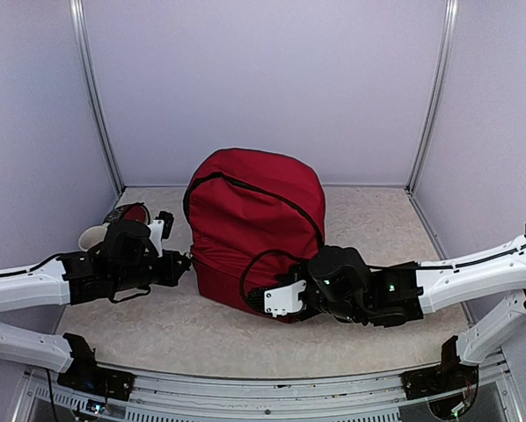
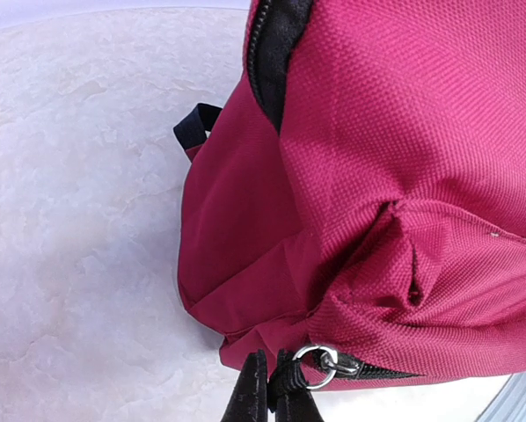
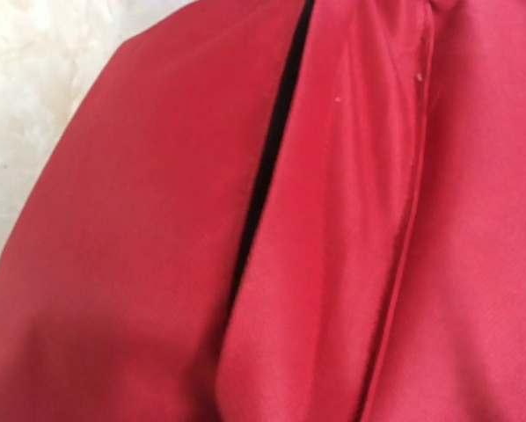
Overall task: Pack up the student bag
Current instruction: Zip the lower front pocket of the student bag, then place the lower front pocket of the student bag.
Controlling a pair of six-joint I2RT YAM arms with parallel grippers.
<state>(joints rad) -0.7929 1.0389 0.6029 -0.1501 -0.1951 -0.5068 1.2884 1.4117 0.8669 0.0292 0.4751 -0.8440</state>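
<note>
**Student bag mid-bench, a pincer at each lower corner**
The left pincer point(image 2: 269, 384) is pinched narrow on the black zip pull point(image 2: 283, 374) by the metal ring point(image 2: 320, 362). The student bag point(image 1: 250, 220) stands immediately to its right on the bench point(image 1: 377, 237), long axis pointing up. The right pincer point(image 1: 276, 299) is closed against the bag's lower front; I cannot tell whether it grips cloth.

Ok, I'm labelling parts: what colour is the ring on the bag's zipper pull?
The ring is silver, on the dark red student bag; clearest in the left wrist view.
</note>
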